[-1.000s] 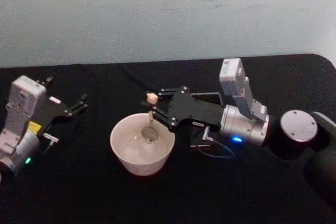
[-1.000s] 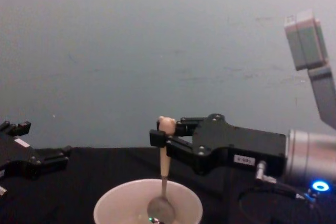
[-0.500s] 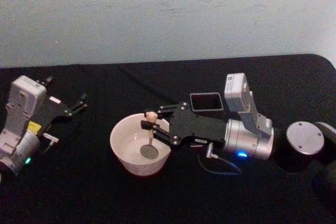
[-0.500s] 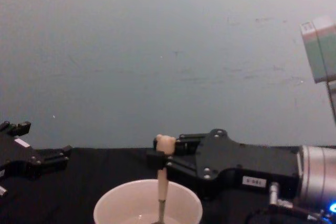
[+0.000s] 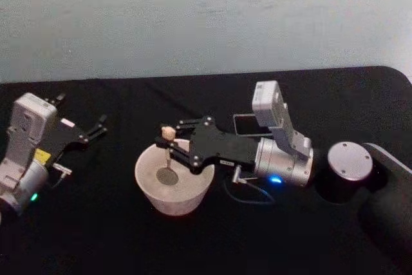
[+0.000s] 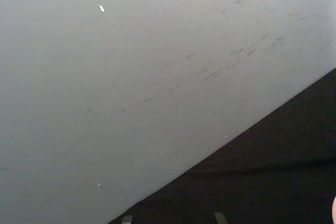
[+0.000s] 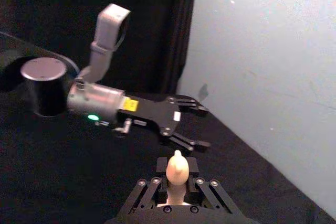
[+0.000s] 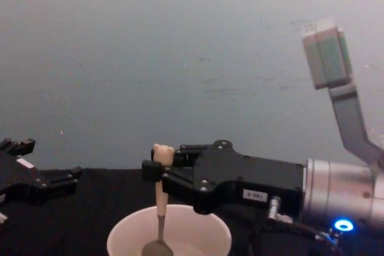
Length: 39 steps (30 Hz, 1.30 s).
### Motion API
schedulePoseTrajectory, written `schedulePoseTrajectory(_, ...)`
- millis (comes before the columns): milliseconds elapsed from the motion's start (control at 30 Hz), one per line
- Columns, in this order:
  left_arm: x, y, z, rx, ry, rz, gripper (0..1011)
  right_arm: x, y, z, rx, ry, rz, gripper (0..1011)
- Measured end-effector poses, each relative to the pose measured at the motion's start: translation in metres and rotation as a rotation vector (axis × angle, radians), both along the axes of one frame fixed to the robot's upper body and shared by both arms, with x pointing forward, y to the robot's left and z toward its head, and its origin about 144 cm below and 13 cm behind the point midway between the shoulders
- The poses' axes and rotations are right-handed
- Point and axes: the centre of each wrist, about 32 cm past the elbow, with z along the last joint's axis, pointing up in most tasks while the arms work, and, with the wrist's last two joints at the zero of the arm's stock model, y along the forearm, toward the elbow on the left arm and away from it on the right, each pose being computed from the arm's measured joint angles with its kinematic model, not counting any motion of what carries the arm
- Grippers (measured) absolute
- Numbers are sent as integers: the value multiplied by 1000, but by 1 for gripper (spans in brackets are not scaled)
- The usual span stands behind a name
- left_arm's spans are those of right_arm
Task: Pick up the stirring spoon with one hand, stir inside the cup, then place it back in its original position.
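The cream cup (image 5: 183,201) stands on the black table at centre. My right gripper (image 5: 168,144) hangs over its left half, shut on the beige handle of the stirring spoon (image 5: 168,159). The spoon stands upright, its bear head (image 8: 163,151) above the fingers and its metal bowl (image 8: 157,248) down inside the cup (image 8: 207,232). The right wrist view shows the bear head (image 7: 177,169) sticking up between the fingers of the right gripper (image 7: 177,184). The dark grey holder box (image 5: 244,125) sits behind the right arm, partly hidden. My left gripper (image 5: 96,127) rests open at the table's left.
The right arm's silver wrist (image 5: 283,162) and a loose cable (image 5: 248,192) lie just right of the cup. A pale wall (image 5: 206,17) rises behind the table's far edge. Bare black cloth (image 5: 116,236) stretches in front of the cup and between it and the left arm.
My right gripper has carried the spoon from the cup's middle to its left side, the bowl staying inside. The left arm has not moved.
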Motion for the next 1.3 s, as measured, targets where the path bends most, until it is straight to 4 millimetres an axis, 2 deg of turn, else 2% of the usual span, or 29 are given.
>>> schedulePoseTrajectory(233, 0, 0, 0, 0, 0, 0, 1002, 10, -5, -1, -7, -4, -58, 209)
schedulePoseTrajectory(467, 0, 0, 0, 0, 0, 0, 1002, 11, -13, -1, -4, -3, -89, 209)
schedulePoseTrajectory(733, 0, 0, 0, 0, 0, 0, 1001, 4, -23, -2, -10, 4, -100, 209)
schedulePoseTrajectory(933, 0, 0, 0, 0, 0, 0, 1001, -9, -30, -2, -6, 16, -85, 209)
schedulePoseTrajectory(1067, 0, 0, 0, 0, 0, 0, 1001, -14, -29, -2, 1, 21, -64, 209)
schedulePoseTrajectory(1300, 0, 0, 0, 0, 0, 0, 1001, -18, -15, -3, 11, 31, -8, 209)
